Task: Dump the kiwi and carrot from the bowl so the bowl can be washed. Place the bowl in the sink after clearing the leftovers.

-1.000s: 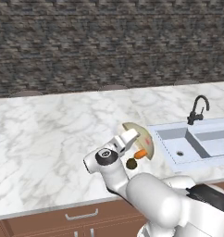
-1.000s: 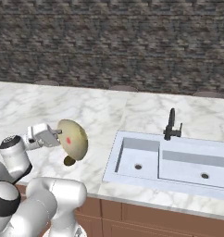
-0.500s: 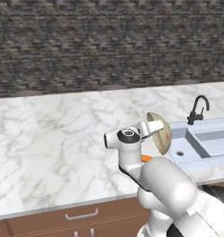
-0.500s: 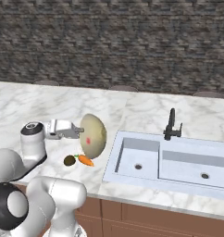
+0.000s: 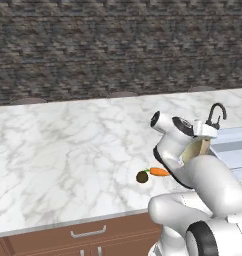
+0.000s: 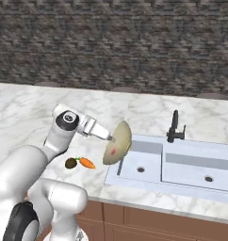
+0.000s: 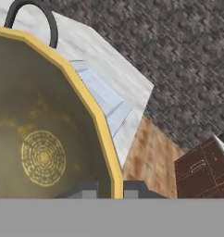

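Olive-tan bowl (image 6: 118,142) rim sits btwn the fingers (image 7: 90,189), which pinch it; bowl tipped on edge, empty, w/ dark inside. Kiwi (image 6: 70,163) & carrot (image 6: 86,163) lie touching on marble surface (image 5: 68,155).

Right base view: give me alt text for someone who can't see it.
The gripper holds the bowl tipped on edge at the left end of the sink. The kiwi and carrot lie together on the marble counter left of it.

A kitchen: marble counter (image 5: 68,160), sink (image 6: 182,164) with black faucet (image 6: 175,126), stone-tile wall (image 6: 111,42)
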Tool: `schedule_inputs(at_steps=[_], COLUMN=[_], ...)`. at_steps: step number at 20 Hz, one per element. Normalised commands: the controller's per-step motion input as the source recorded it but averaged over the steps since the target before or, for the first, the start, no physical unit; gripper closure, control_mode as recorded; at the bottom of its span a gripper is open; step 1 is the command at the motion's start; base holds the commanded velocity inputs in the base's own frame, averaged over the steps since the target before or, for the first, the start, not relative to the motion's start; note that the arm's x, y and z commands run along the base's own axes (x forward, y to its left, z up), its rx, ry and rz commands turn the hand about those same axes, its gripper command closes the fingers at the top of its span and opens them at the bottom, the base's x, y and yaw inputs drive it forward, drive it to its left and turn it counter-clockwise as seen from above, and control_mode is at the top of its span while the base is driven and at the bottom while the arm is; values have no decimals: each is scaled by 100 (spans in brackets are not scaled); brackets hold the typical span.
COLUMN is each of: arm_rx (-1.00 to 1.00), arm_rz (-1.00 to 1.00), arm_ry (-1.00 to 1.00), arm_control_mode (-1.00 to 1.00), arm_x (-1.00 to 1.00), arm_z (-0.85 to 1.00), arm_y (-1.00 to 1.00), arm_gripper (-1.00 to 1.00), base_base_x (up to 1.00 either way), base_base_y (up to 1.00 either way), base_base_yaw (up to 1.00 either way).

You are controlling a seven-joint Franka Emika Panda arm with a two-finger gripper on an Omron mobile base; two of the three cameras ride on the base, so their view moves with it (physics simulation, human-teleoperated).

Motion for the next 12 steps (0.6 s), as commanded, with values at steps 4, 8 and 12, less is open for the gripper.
schedule_inputs(at_steps=[4, 8, 12], arm_rx=[59, 57, 48], arm_rz=[-46, -54, -52], arm_ry=[-2, -7, -19], arm_control_mode=[-100, -100, -100], arm_x=[0, 0, 0], arm_z=[-28, -48, -54], arm_y=[-58, -25, 0], arm_gripper=[100, 100, 100], base_base_x=[0, 0, 0], base_base_y=[0, 0, 0], base_base_yaw=[0, 0, 0])
